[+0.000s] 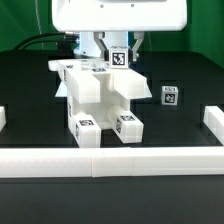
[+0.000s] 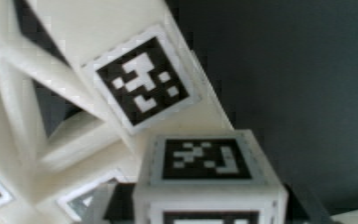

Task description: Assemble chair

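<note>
The chair (image 1: 100,98) is a blocky white structure of tagged panels and bars standing mid-table, with two tagged feet toward the front. My gripper (image 1: 119,50) is above its rear top and looks shut on a white tagged block (image 1: 120,58). In the wrist view that block (image 2: 202,160) fills the space between the jaws, with dark strips on both sides of it. My gripper (image 2: 202,208) shows on both sides of it in the exterior view. A slanted white bar with a large tag (image 2: 149,85) of the chair lies just beyond the block.
A small loose white tagged cube (image 1: 170,96) sits on the black table at the exterior view's right. The long low white border wall (image 1: 110,160) runs along the front, with raised ends at the left (image 1: 3,118) and right (image 1: 212,120).
</note>
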Controlling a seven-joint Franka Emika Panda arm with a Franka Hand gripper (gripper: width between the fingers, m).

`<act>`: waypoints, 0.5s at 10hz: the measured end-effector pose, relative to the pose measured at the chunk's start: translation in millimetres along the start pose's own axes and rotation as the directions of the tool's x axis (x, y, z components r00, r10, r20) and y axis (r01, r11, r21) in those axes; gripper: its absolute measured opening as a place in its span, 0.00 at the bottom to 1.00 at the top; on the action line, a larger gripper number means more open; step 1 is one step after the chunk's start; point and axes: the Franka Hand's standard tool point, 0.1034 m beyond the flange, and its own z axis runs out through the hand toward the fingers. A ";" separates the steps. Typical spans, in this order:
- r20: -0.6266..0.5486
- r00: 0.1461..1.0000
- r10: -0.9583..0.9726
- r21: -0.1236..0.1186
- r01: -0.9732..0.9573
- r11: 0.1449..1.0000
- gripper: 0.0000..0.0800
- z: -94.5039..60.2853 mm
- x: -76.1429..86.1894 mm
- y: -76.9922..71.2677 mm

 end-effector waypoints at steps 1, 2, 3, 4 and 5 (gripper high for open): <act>0.005 0.995 0.098 0.000 -0.098 0.995 0.34 0.5 -1.5 -1.3; 0.016 0.981 0.195 -0.002 -0.195 0.981 0.34 1.1 -3.8 -3.3; 0.025 0.959 0.283 -0.006 -0.283 0.959 0.34 1.3 -5.3 -4.9; 0.037 0.935 0.352 -0.012 -0.352 0.936 0.34 1.4 -6.6 -6.6; 0.041 0.886 0.462 -0.019 -0.462 0.887 0.34 1.9 -6.5 -7.5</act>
